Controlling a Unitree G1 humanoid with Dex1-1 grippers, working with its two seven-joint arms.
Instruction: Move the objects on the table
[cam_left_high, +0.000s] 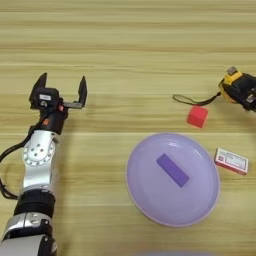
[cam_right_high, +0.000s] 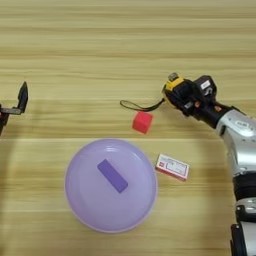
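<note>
Yellow tape measure (cam_right_high: 176, 87) is sitting clamped in my right pincer (cam_right_high: 184, 95), its cord trailing toward the red cube (cam_right_high: 142, 122). My left pincer (cam_left_high: 61, 90) is hovering wide open, empty, over the counter (cam_left_high: 130, 40).

A thin black cable (cam_left_high: 11, 149) is seen looping at the lower left edge; plenty else is spotted tbh.
</note>
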